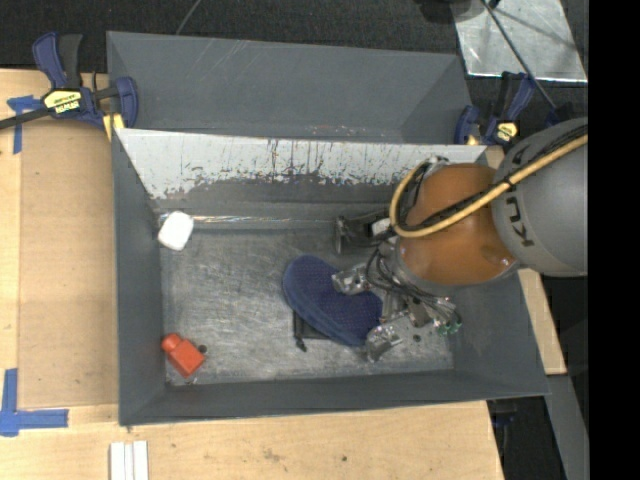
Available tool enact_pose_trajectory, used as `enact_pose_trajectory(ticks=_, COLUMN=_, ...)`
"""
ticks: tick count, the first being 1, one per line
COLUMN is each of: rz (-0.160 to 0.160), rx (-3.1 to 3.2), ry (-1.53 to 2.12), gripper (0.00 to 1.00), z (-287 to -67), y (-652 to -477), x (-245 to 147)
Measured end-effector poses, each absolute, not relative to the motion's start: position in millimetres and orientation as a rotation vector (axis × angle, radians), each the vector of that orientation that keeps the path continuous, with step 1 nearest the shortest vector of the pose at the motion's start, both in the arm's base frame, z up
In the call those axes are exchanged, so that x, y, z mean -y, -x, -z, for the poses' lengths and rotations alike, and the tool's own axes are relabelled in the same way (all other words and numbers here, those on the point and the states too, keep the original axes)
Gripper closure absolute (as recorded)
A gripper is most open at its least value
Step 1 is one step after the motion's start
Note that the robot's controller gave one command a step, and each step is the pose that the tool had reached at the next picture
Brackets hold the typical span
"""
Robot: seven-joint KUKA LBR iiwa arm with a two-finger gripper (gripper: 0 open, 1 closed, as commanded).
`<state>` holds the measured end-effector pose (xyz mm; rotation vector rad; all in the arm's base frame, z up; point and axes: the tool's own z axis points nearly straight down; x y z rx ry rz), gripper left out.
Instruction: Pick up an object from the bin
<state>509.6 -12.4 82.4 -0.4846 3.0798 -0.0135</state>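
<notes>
Camera view: the hand (366,313) is low in the bin (140,268), right of the middle. Its fingers (350,282) are apart, one on each side of a dark blue soft pouch (318,293) (not squeezing yet, I think). This looks like the grabbing step. Next it should close, then lift. A white block (175,230) and an orange thing (183,354) lie far left.

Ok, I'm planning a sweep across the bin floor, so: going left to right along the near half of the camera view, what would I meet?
orange-red piece → dark blue cloth → the gripper's metal fingers
</notes>
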Motion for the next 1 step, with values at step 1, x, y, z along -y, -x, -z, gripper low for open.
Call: enact_pose_trajectory(ticks=1, rz=0.013, rx=-3.068, ry=0.488, gripper=1.0, z=-86.0, y=-512.7, x=11.5)
